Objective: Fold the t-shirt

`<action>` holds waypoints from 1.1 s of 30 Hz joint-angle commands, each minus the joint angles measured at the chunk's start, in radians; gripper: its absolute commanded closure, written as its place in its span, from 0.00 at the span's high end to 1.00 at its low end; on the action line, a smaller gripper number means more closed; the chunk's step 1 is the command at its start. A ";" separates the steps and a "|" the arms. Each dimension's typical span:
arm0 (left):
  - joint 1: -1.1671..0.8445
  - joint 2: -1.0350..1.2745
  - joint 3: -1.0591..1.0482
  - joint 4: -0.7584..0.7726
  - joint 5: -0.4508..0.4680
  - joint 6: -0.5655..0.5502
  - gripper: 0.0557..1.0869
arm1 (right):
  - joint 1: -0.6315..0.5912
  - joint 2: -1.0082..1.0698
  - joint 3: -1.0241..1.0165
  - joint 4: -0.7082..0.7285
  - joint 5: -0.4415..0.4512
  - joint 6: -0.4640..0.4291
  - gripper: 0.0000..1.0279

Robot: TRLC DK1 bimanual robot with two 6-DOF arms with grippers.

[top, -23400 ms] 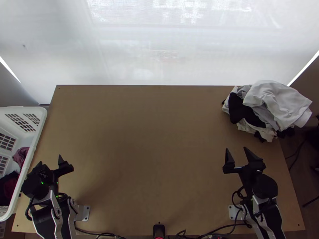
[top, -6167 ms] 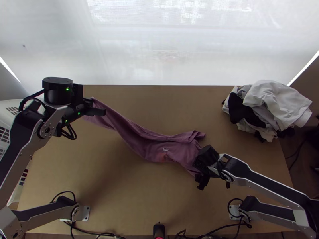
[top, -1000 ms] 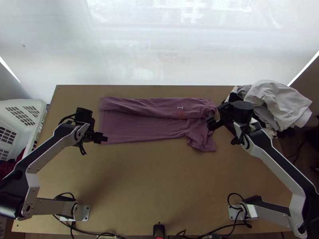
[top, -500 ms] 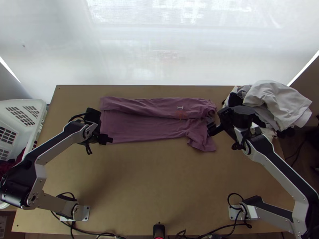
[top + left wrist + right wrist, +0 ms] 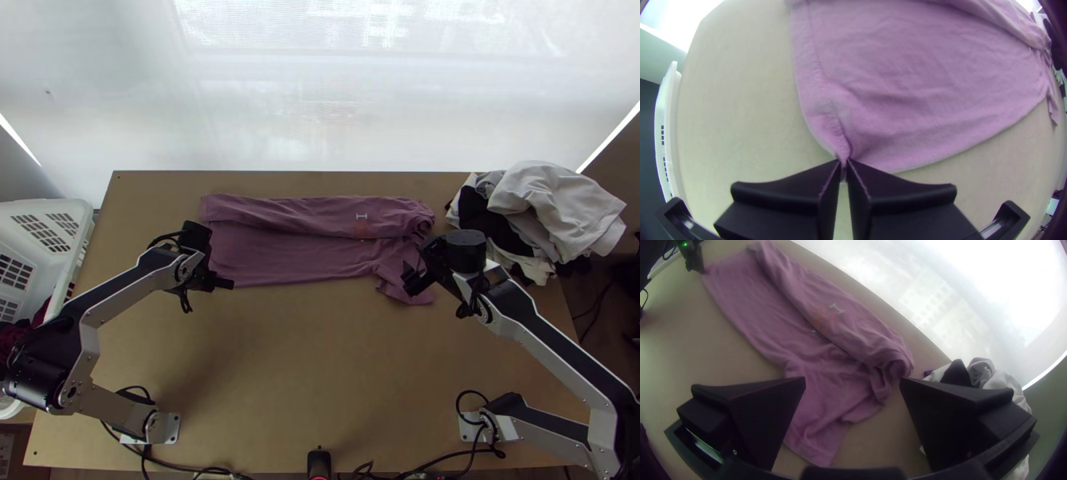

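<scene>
1. T-shirt (image 5: 296, 252), mauve, one piece. Laid lengthwise across the upper middle of the top view, hem end to the left. Upper edge strip turned over upon the rest in a long, wrinkled fold; right end rumpled, with a sleeve (image 5: 404, 292) jutting toward the bottom of the frame. White mark (image 5: 362, 217) and faint reddish print on the turned-over layer.

2. Left gripper (image 5: 222, 284), black. Left of centre in the top view, at the shirt's lower left corner. Two fingers pinched together on that hem corner, cloth drawn into a pucker at the tips.

3. Right gripper (image 5: 412, 270), black. Right of centre, above the shirt's right end, near the sleeve. Fingers set wide apart, mauve cloth visible between them.

4. Basket (image 5: 56, 212), white, pierced walls. Left edge of frame; dark red cloth (image 5: 20, 328) within.

5. Clothes pile (image 5: 560, 208), white, grey and black, bunched. Upper right, at the table's corner.

6. Table (image 5: 320, 360), light wood, bearing the shirt.
</scene>
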 commanded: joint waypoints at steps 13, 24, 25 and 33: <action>0.000 -0.023 0.009 0.000 -0.001 0.004 0.03 | 0.117 0.123 -0.103 -0.041 -0.025 0.058 0.95; 0.020 -0.031 0.008 -0.007 -0.001 0.014 0.03 | 0.122 0.232 -0.126 0.022 -0.025 0.075 0.93; 0.022 -0.032 0.008 -0.009 -0.001 0.014 0.03 | 0.117 0.243 -0.126 0.030 -0.025 0.075 0.93; 0.031 -0.048 0.006 -0.014 -0.001 0.023 0.03 | 0.102 0.281 -0.122 0.088 -0.024 0.066 0.50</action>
